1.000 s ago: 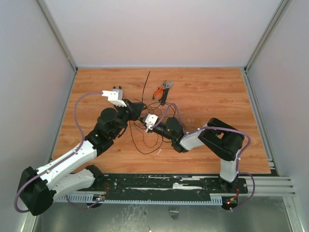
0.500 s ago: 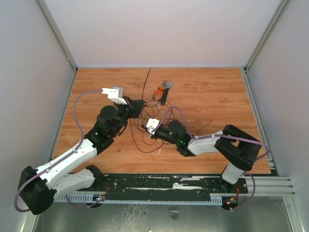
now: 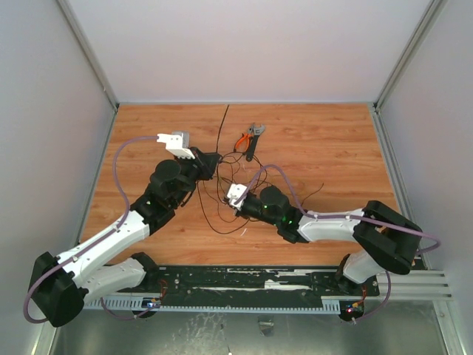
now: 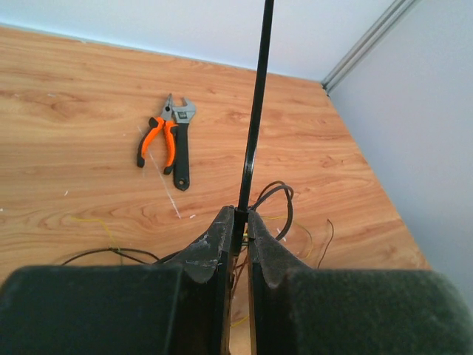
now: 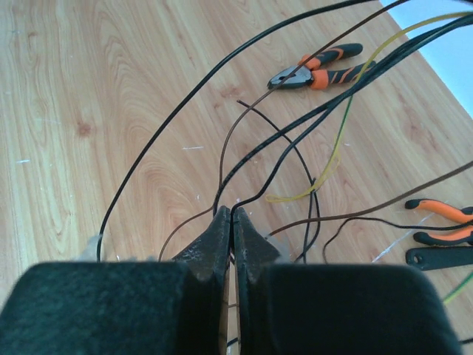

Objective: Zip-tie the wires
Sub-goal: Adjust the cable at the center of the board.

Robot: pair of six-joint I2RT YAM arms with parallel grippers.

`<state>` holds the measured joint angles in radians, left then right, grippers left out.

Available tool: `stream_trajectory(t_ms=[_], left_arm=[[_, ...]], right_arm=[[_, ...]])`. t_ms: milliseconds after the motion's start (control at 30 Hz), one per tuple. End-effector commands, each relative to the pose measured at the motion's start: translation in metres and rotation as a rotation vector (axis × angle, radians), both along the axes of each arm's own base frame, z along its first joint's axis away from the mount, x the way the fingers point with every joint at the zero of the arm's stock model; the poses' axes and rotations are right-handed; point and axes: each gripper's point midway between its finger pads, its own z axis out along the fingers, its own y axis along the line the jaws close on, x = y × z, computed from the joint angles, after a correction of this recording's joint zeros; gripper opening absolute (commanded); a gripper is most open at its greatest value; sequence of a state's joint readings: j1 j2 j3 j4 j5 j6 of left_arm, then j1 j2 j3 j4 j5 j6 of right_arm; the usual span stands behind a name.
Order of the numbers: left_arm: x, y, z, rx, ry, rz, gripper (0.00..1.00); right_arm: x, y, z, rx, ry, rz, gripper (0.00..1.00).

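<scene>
Desk [image 3: 148, 133]: wood-grain laminate, matte, inside pale walls.

Wires [image 3: 229, 174]: a loose tangle at mid-desk between the two claws. They are very thin black and brown strands in open loops with no single axis, and one big loop sags toward the near edge.

Left claw [image 4: 239, 218]: clenched on the zip tie [image 4: 255, 111], pinching its lower end between the fingertips.

Right claw [image 5: 232, 216]: clenched, tips together. Black and brown strands run right into the tips, but I can't tell if any is actually pinched.

Zip tie: a flat, straight, stiff black strip. Its long axis runs near-to-far, straight out of the left claw, with the free end pointing at the far wall and leaning slightly right. It sits above the tangle, just left of the tools.

Wrench [image 4: 182, 151]: black and adjustable, lying flat on the far half of the desk with its jaw end away from the arms.

Orange pliers [image 4: 157, 140]: they touch the wrench at the head and the handles splay left.

View differences:
- The top view gives the layout and the zip tie's heading.
- The left wrist view shows the grip on the strip.
- Only the right wrist view shows a second pliers [image 5: 319, 70] with black-and-orange handles, beyond the loops.
- The right wrist view also shows a yellow strand [image 5: 334, 157] curling among the dark ones, and the fine grain of the desk.
</scene>
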<state>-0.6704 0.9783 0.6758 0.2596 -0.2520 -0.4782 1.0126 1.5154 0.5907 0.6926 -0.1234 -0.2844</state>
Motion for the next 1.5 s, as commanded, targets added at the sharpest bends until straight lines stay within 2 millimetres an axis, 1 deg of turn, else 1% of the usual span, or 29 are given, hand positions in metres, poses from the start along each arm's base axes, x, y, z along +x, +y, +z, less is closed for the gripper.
stream_trajectory(t_ms=[0,100,200,300,367,400,433,533,700,867,967,1033,1067,1100,1133,1233,1333,1400,1467], left_arm=[[0.006,0.003,0.026,-0.036,-0.057,0.022,0.00],[0.006,0.002,0.027,-0.038,-0.059,0.018,0.00],[0.006,0.003,0.028,-0.038,-0.061,0.018,0.00],[0.006,0.003,0.029,-0.034,-0.063,0.020,0.00],[0.007,0.004,0.030,-0.033,-0.063,0.020,0.00],[0.009,0.002,0.027,-0.024,-0.054,0.021,0.00],[0.011,0.000,0.022,-0.014,-0.044,0.021,0.00],[0.013,0.001,0.023,-0.009,-0.045,0.025,0.00],[0.013,0.002,0.028,-0.017,-0.048,0.027,0.00],[0.013,0.002,0.032,-0.015,-0.051,0.028,0.00],[0.013,0.002,0.033,-0.018,-0.051,0.029,0.00],[0.013,0.002,0.033,-0.020,-0.051,0.028,0.00],[0.013,0.002,0.031,-0.017,-0.048,0.029,0.00],[0.013,0.002,0.032,-0.019,-0.048,0.029,0.00],[0.013,0.002,0.031,-0.017,-0.046,0.029,0.00],[0.014,0.002,0.029,-0.012,-0.044,0.029,0.00],[0.014,0.001,0.029,-0.010,-0.044,0.026,0.00],[0.013,0.001,0.029,-0.007,-0.044,0.026,0.00],[0.013,0.002,0.028,-0.001,-0.041,0.024,0.00]], right_arm=[[0.000,-0.007,0.013,0.014,0.016,-0.048,0.00],[0.008,-0.008,0.021,0.010,0.003,-0.085,0.00],[0.011,-0.005,0.015,-0.030,0.013,-0.087,0.00],[0.002,-0.004,0.010,-0.044,0.045,-0.045,0.00],[-0.009,-0.005,0.009,-0.038,0.067,-0.004,0.00],[-0.016,-0.005,0.006,-0.038,0.081,0.023,0.00],[-0.023,-0.005,0.002,-0.046,0.098,0.046,0.00],[-0.040,-0.002,-0.015,-0.084,0.142,0.084,0.00],[-0.056,0.000,-0.036,-0.097,0.195,0.099,0.00],[-0.064,0.002,-0.061,-0.177,0.226,0.110,0.00],[-0.062,0.000,-0.065,-0.200,0.222,0.100,0.00],[-0.058,-0.001,-0.057,-0.183,0.202,0.085,0.00],[-0.058,-0.001,-0.052,-0.171,0.193,0.083,0.03],[-0.057,-0.002,-0.045,-0.156,0.183,0.078,0.16],[-0.056,-0.003,-0.039,-0.143,0.175,0.075,0.23],[-0.052,-0.011,-0.015,-0.088,0.146,0.054,0.40],[-0.045,-0.029,0.007,-0.025,0.117,0.011,0.52],[-0.037,-0.043,0.027,0.028,0.091,-0.028,0.56],[-0.026,-0.059,0.054,0.108,0.050,-0.065,0.59]])
